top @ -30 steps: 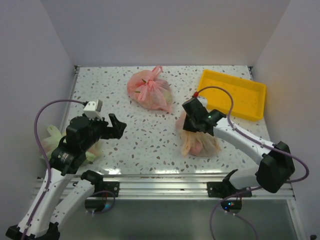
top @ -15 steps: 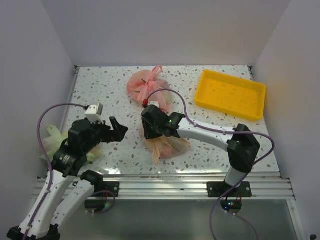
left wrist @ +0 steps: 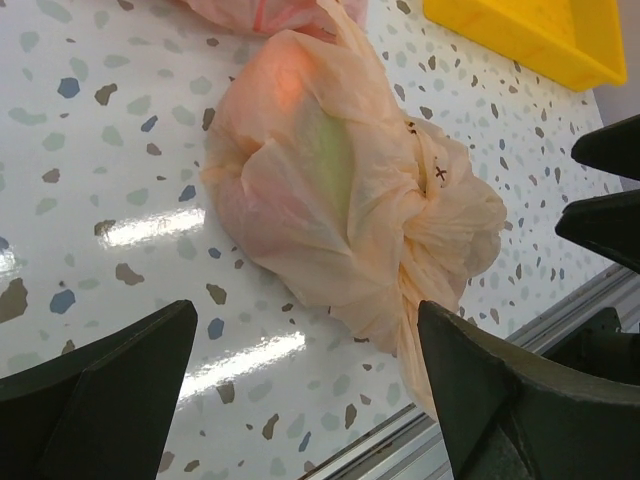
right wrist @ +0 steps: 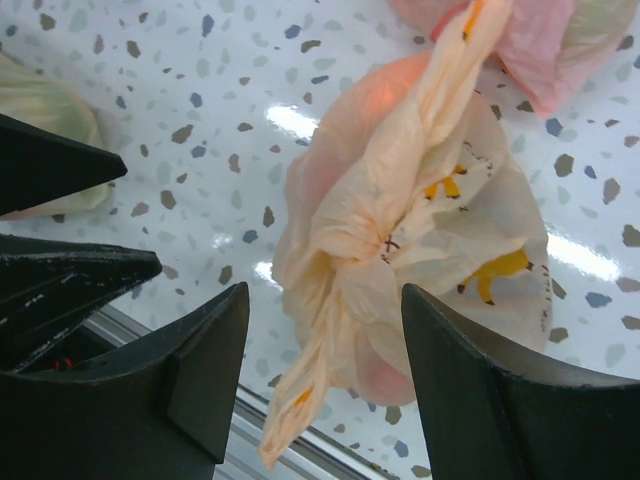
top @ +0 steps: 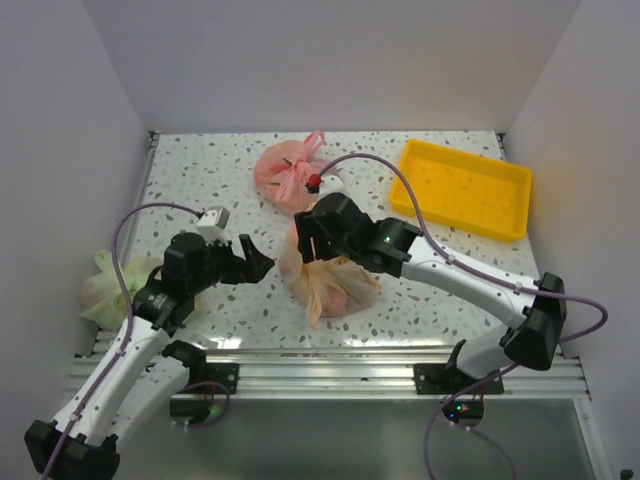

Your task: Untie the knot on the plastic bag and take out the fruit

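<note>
Plastic bag (top: 335,285) on the surface (top: 200,180), near front edge; knot (right wrist: 378,245) below and between right fingers (right wrist: 480,390), apart, tail (right wrist: 300,400) lengthwise along their gap; left fingers (left wrist: 100,400) wide apart, left of bag, farther off.

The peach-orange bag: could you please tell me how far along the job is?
Done: nothing visible. The knot is tied, with the fruit inside the plastic bag. In hand: right gripper open over the knot; left gripper open nearby. Left: untie, take fruit out.
</note>
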{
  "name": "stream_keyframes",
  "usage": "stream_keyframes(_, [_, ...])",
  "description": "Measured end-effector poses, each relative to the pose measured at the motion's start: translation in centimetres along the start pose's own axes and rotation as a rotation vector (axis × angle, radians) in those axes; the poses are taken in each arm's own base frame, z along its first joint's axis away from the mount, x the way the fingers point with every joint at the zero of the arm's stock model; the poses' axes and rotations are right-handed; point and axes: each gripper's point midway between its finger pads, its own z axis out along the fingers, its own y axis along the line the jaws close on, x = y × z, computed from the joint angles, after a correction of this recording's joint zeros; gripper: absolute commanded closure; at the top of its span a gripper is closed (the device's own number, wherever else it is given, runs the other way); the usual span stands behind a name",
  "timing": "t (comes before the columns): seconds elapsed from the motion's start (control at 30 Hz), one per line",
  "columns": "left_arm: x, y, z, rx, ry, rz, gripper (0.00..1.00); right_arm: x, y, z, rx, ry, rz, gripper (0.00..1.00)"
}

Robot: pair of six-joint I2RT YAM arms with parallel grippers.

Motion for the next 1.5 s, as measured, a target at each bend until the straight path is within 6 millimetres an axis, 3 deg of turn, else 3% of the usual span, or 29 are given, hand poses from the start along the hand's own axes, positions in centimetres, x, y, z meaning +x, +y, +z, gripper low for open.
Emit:
stream_keyframes(0.1, [0.9,0.1,1.6,0.024,0.032,-0.016,0.04,1.2,-1.7,0.0,0.049,0.007,-0.004,0.34])
stream_keyframes(0.33, [1.4,-0.5,4.6,0.077,0.082,-0.039,0.13,7.7,-6.7,2.2,0.160,0.136,-0.003,0.34])
stream_keyframes(0.47, [1.9,-1.5,6.2,0.114,0.110,-0.050,0.14,9.2,-8.2,3.0,0.159,0.152,0.031,0.36])
stream_keyframes(0.57, [2.8,-2.6,7.5,0.145,0.137,-0.045,0.14,9.5,-8.6,3.3,0.130,0.144,0.059,0.38])
stream_keyframes(0.7, [4.5,-4.1,9.0,0.176,0.189,-0.040,0.18,9.5,-8.5,3.4,0.085,0.123,0.080,0.49])
stream_keyframes(0.87, [5.3,-5.7,10.5,0.196,0.213,-0.031,0.34,9.1,-7.8,3.3,0.033,0.100,0.076,0.66])
stream_keyframes(0.97, [5.4,-6.1,11.0,0.197,0.215,-0.035,0.60,9.0,-7.6,3.2,0.014,0.094,0.069,0.76])
stream_keyframes(1.0, [5.4,-6.2,11.2,0.196,0.214,-0.037,0.77,9.0,-7.5,3.2,0.010,0.094,0.066,0.79])
stream_keyframes(1.1, [5.2,-6.2,11.3,0.193,0.202,-0.034,1.00,8.9,-7.7,3.1,0.007,0.091,0.059,0.93])
stream_keyframes(1.17, [5.0,-6.1,11.4,0.186,0.193,-0.025,1.00,8.9,-8.1,3.0,0.015,0.087,0.060,1.00])
stream_keyframes(1.3, [4.1,-5.9,11.3,0.157,0.172,0.004,1.00,8.3,-10.2,2.5,0.055,0.060,0.097,1.00])
stream_keyframes(1.5, [0.5,-5.5,10.0,0.086,0.084,0.071,1.00,6.8,-17.0,0.6,0.231,-0.008,0.252,1.00])
